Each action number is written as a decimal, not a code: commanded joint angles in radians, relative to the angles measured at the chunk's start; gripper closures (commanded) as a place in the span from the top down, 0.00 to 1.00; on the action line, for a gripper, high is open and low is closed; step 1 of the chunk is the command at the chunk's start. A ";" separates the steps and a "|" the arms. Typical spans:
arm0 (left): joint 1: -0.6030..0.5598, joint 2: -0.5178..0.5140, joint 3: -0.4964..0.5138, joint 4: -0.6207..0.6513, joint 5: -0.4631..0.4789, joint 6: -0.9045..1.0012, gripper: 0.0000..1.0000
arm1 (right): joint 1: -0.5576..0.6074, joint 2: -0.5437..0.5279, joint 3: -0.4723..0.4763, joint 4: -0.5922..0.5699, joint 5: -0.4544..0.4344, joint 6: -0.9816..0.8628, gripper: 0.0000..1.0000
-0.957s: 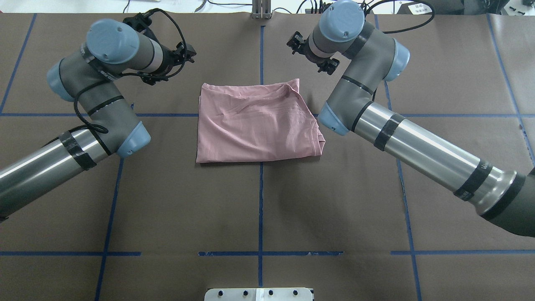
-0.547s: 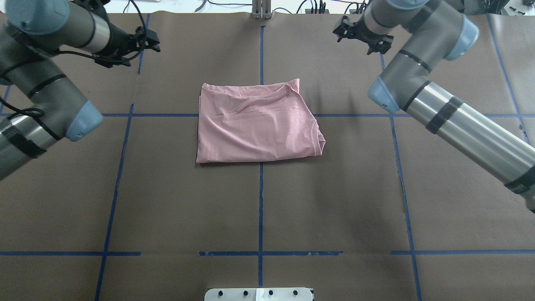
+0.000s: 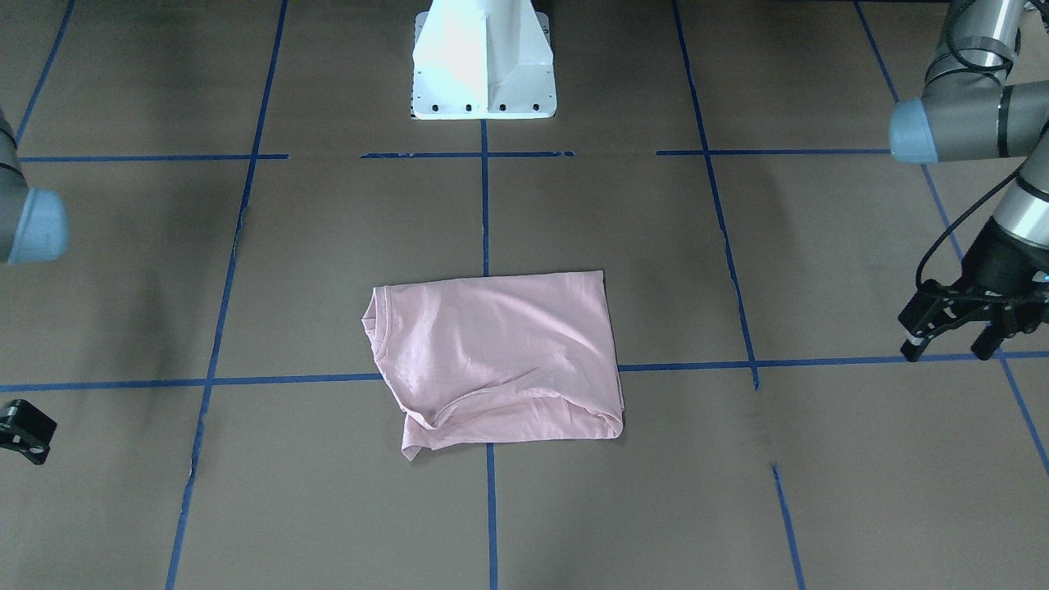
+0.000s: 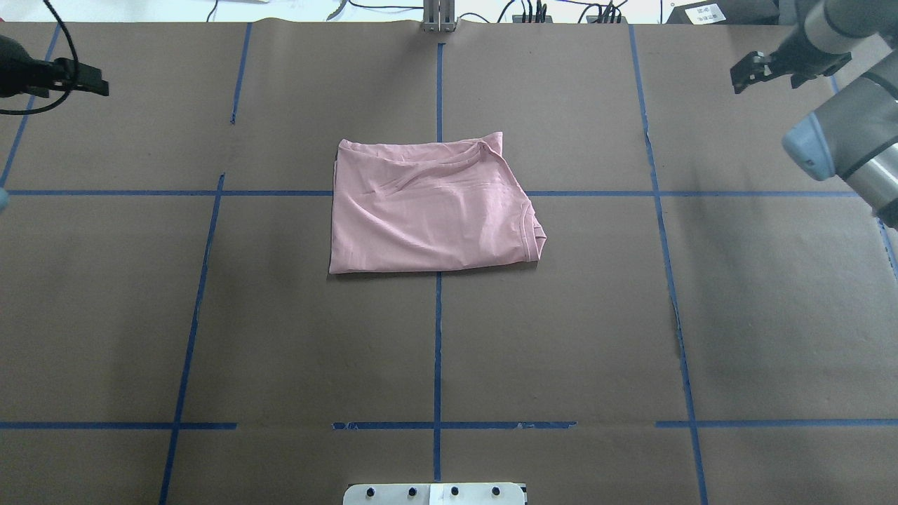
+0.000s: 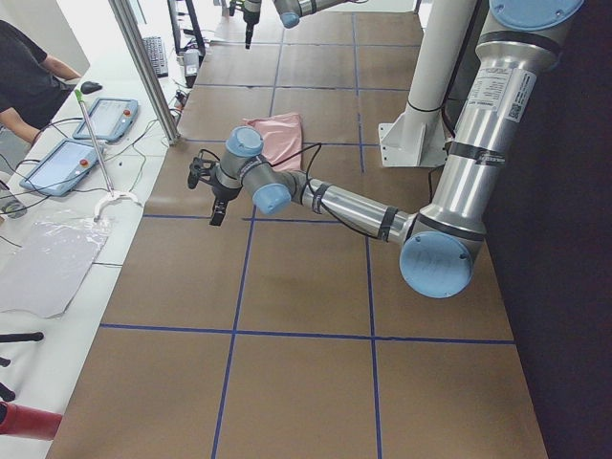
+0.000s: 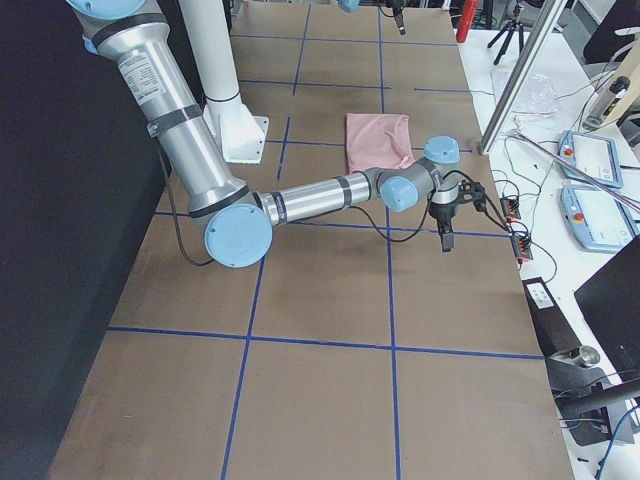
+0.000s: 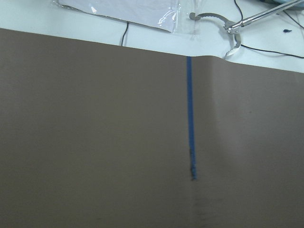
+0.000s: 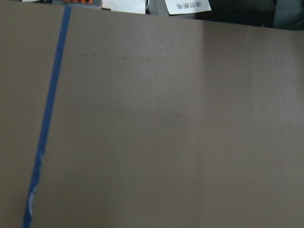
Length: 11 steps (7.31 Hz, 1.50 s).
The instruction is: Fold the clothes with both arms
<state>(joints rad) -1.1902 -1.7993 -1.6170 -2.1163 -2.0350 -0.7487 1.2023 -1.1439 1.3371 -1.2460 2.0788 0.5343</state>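
The clothes are one light pink T-shirt (image 4: 428, 207), lying folded into a rough rectangle at the middle of the table; its collar (image 3: 373, 328) shows at one side. No print is visible. Nothing touches the T-shirt (image 3: 492, 360). My left gripper (image 3: 944, 354) hangs open and empty far out to my left, and its tip also shows in the overhead view (image 4: 98, 85). Far out to my right, my right gripper (image 4: 765, 73) is open and empty too. Both wrist views show mostly brown paper and blue tape.
Brown paper with blue tape lines (image 4: 438, 337) covers the table. The white pedestal base (image 3: 483, 74) stands at my side. Cables (image 4: 533, 10) run along the far edge. A person (image 5: 29, 76) sits by tablets (image 5: 105, 120) beyond it.
Both arms have swung outward and away from the T-shirt, the left to the left edge and the right to the right edge. The T-shirt has not moved.
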 commanded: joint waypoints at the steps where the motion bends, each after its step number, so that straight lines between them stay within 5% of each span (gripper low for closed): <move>1: -0.139 0.037 -0.053 0.194 -0.069 0.319 1.00 | 0.136 -0.103 0.013 -0.004 0.264 -0.155 1.00; 3: -0.259 0.031 -0.115 0.463 -0.091 0.641 1.00 | 0.190 -0.225 0.069 -0.032 0.348 -0.322 1.00; 5: -0.331 0.085 -0.101 0.542 -0.212 0.869 1.00 | 0.223 -0.315 0.211 -0.174 0.339 -0.381 1.00; 7: -0.342 0.206 -0.153 0.529 -0.330 0.910 1.00 | 0.293 -0.345 0.279 -0.320 0.333 -0.453 1.00; 9: -0.335 0.264 -0.054 0.333 -0.307 0.931 1.00 | 0.303 -0.378 0.327 -0.328 0.326 -0.444 1.00; 11: -0.335 0.273 0.026 0.329 -0.303 0.931 1.00 | 0.301 -0.428 0.323 -0.329 0.317 -0.439 1.00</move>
<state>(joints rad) -1.5250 -1.5334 -1.6303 -1.7713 -2.3401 0.1814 1.5025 -1.5272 1.6603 -1.5770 2.4062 0.0945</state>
